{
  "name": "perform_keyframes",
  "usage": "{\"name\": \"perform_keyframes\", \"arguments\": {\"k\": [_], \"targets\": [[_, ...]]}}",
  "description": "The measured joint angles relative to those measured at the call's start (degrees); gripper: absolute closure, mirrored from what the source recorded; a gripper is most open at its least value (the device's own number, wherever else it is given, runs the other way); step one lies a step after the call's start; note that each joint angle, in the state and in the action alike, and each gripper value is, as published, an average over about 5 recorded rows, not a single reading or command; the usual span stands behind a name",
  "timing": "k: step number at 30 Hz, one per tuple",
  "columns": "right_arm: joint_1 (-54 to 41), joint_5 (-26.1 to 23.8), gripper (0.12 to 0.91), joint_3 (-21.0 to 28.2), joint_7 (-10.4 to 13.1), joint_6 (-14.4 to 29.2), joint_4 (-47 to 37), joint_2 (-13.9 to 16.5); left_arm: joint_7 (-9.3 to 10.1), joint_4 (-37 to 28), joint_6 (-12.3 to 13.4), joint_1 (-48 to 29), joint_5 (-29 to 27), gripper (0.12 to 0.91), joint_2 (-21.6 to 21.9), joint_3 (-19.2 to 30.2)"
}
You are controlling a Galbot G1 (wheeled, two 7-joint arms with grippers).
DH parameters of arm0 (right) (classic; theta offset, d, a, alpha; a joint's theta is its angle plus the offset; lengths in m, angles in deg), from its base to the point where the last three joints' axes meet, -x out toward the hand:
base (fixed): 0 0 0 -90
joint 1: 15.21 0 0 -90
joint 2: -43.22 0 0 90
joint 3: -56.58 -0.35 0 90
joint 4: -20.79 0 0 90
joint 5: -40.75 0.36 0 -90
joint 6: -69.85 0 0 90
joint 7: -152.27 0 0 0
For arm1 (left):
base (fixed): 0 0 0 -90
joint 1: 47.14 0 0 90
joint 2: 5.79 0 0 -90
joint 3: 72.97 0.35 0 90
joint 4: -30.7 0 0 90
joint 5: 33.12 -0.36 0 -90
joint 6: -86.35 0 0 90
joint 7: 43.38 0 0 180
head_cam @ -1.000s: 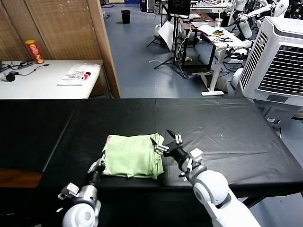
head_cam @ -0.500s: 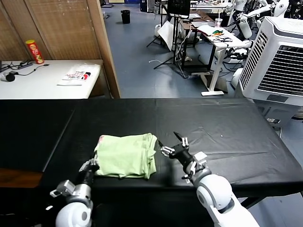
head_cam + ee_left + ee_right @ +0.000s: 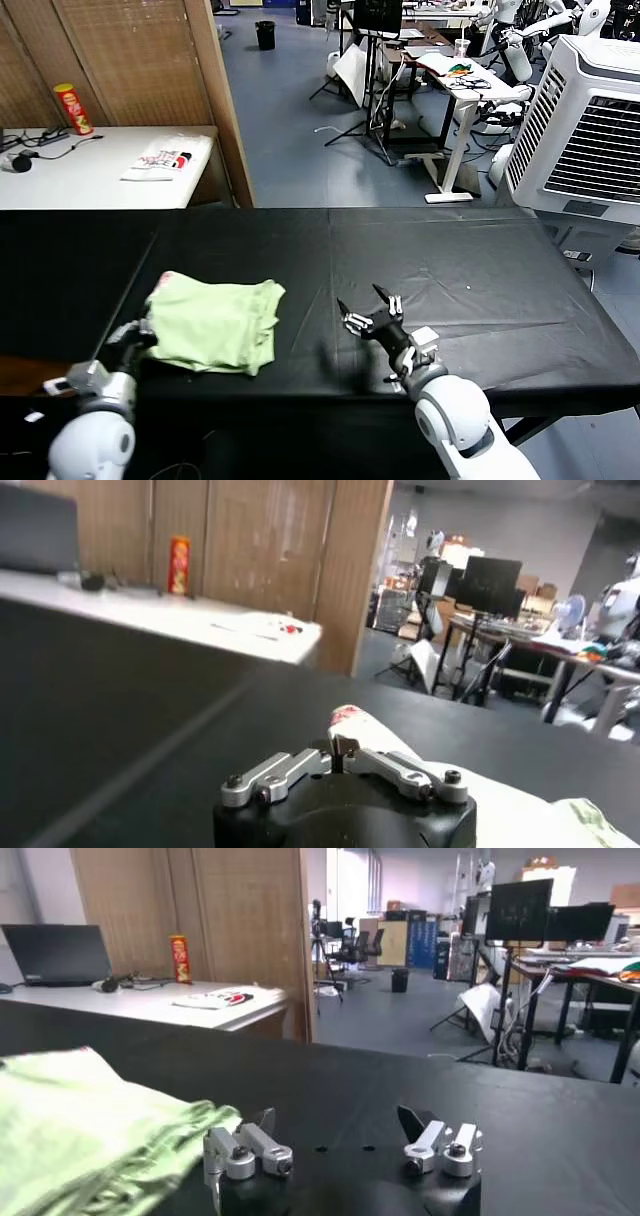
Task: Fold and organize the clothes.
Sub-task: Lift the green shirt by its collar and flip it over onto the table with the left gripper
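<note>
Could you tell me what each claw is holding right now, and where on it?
Left claw pinches the folded green T-shirt at its near-left edge; right claw holds nothing.

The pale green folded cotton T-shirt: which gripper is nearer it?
Left. The left gripper pinches the pale green T-shirt's near corner; the right gripper stands open, apart from it.

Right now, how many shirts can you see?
1: the green T-shirt on the black table, pinched by the left hand.
</note>
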Motion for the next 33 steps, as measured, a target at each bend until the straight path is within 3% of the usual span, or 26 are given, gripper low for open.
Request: {"name": "perform_keyframes", "arguments": {"k": [9,15,20,25,33], "targets": [[-0.5,-0.07,0.227,0.45,0.0,0.07,-0.82,-0.95,2.1,2.45,-1.98,0.22,-4.61,0.894,8.52,-7.17],[-0.2,-0.52,0.227,0.7,-0.08,0.09,-0.93,-1.43,3.2,5.69,-0.94,0.8,-9.36,0.894,9.27,-7.66],[1.0,-0.68,0.227,-0.28,-0.14,0.09,0.12,-0.95,4.18,8.12,-0.78,0.48,-11.63,0.894,6.54,-2.12],[2.53,-0.23,0.227,-2.02,-0.38,0.09,1.39,-0.01,5.68,8.56,-2.7,-1.94,-11.93,0.894,1.88,6.9],[5.21,0.32,0.227,-6.26,-0.45,0.46,2.38,1.61,6.29,8.21,-3.76,-4.96,-12.88,0.894,-5.67,19.96]]}}
